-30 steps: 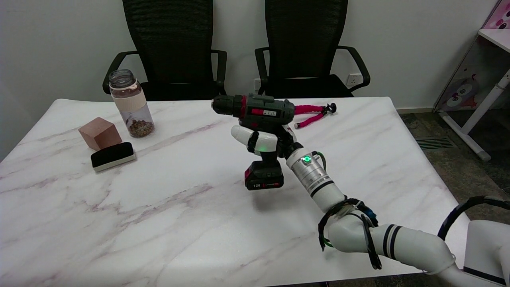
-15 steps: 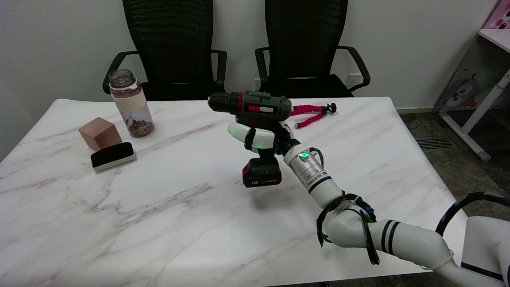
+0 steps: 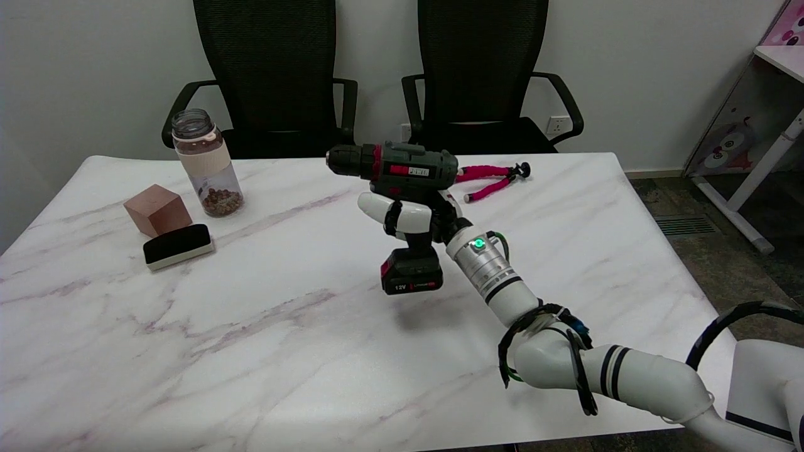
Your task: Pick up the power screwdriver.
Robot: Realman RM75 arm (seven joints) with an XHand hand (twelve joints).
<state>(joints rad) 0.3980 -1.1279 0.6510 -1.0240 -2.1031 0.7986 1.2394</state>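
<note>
Fingers (image 3: pixel 392 212) of the right hand (image 3: pixel 414 220) wrap tight round the grip of the power screwdriver (image 3: pixel 402 207), arm stretched in low from the near right. Drill body sits above the hand, battery below it, clear of the table (image 3: pixel 188 326).

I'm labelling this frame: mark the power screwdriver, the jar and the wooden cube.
power screwdriver (image 3: pixel 408 169): head view, on its dark body.
jar (image 3: pixel 206 164): head view, on its pale sleeve.
wooden cube (image 3: pixel 157 210): head view, on its front face.
</note>
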